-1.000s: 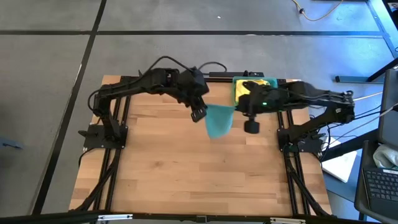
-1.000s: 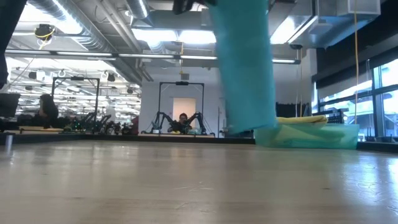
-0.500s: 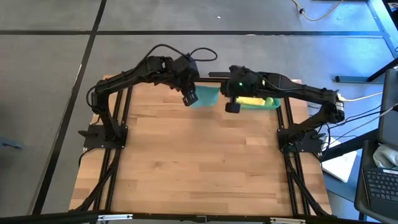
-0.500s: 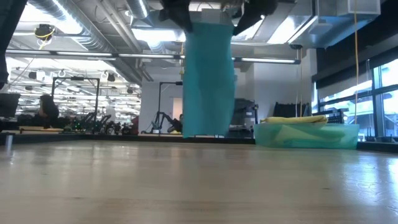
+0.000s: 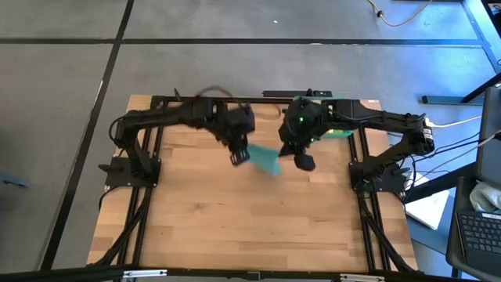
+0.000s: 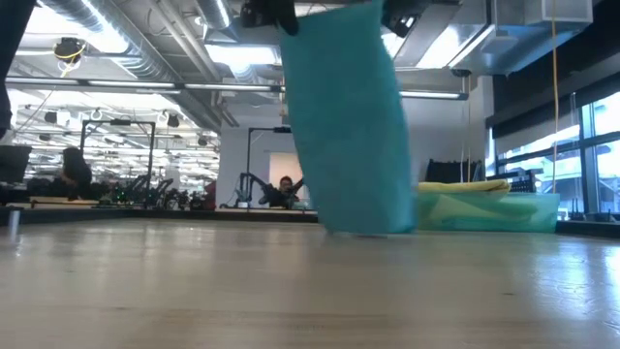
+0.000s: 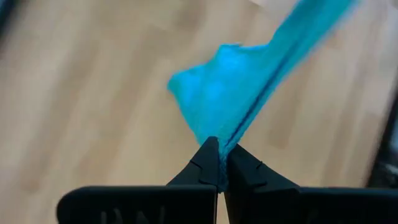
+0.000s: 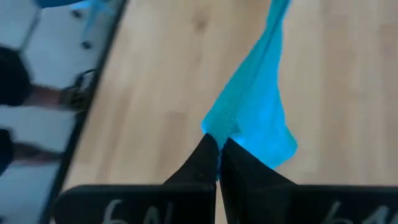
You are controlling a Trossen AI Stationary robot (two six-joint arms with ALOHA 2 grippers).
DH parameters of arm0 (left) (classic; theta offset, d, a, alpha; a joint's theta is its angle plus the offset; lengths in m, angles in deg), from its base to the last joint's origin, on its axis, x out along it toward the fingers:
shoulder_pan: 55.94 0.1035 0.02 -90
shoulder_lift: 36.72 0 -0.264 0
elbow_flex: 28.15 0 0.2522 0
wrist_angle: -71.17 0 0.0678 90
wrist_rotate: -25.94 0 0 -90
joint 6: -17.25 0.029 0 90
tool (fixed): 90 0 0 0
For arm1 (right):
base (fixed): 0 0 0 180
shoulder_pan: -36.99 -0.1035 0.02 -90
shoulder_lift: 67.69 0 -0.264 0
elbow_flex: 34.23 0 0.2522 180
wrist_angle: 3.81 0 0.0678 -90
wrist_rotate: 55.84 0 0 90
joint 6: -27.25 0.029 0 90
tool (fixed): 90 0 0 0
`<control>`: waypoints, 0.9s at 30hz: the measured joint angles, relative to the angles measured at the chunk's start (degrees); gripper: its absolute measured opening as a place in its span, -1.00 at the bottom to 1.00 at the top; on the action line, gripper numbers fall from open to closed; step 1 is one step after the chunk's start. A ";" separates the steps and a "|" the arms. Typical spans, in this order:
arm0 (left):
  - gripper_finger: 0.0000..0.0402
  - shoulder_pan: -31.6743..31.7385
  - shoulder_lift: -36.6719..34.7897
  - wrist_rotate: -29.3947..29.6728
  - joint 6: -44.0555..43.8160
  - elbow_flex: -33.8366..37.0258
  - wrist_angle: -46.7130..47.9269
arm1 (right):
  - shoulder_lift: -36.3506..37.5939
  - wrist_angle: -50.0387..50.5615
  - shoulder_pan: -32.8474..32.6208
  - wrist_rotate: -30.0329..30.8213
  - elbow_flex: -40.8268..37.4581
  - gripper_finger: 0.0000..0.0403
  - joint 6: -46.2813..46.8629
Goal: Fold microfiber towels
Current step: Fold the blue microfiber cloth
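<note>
A teal microfiber towel [image 5: 266, 160] hangs spread between my two grippers above the middle of the table's far half. My left gripper [image 5: 237, 155] is shut on its upper left corner and my right gripper [image 5: 302, 161] on its upper right corner. In the low view the towel [image 6: 349, 116] hangs as a broad sheet, its lower edge [image 6: 363, 230] at or just above the tabletop. A yellow towel [image 6: 465, 186] lies on top in the teal tray [image 6: 528, 211] at the far right. My left gripper pinches an upper corner of the teal towel [image 7: 225, 138] between its two fingers, which slant down from above. The cloth bunches at the fingertips and runs off toward the other gripper. The towel hangs below the fingers. My right gripper pinches the other upper corner of the towel [image 8: 219, 127] between its two fingers, slanting down from above. The cloth gathers into a ridge at the fingertips and fans out below. The towel hangs below the hold.
The tray [image 5: 344, 131] stands at the table's far right corner, partly under my right arm. Bare wood tabletop [image 5: 250, 219] lies open across the near half. Dark frame rails run along both table sides.
Both grippers carried the towel toward the far edge and drew closer together, then swung back toward the near edge and sank. The towel, first bunched and narrow, now hangs wider and lower, its bottom edge down by the tabletop.
</note>
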 joint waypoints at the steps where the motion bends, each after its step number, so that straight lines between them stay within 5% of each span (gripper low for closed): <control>1: -1.00 -1.69 -0.09 -0.51 -1.42 1.05 -0.26 | 0.00 0.57 -0.94 -1.11 -0.05 -0.97 0.56; 8: -1.00 -12.66 0.06 -3.85 -9.29 7.29 -5.72 | -0.07 -0.95 -7.50 -8.65 -5.21 -0.97 6.57; 11: -1.00 -14.92 0.02 -2.49 -9.79 7.30 -7.86 | -0.07 -1.79 -10.15 -7.34 -7.70 -0.97 6.37; 16: -1.00 -13.04 0.02 6.18 -5.47 7.34 -5.97 | 0.04 -1.10 -10.73 7.50 -8.44 -0.97 3.05; 23: -1.00 -4.43 -0.20 17.95 7.59 7.37 -4.81 | 0.08 -2.03 -7.18 40.46 -3.99 -0.97 -4.63; 27: -1.00 0.51 -2.38 20.05 8.83 7.14 -5.99 | 0.07 -2.55 -5.72 47.01 -0.28 -0.97 -8.21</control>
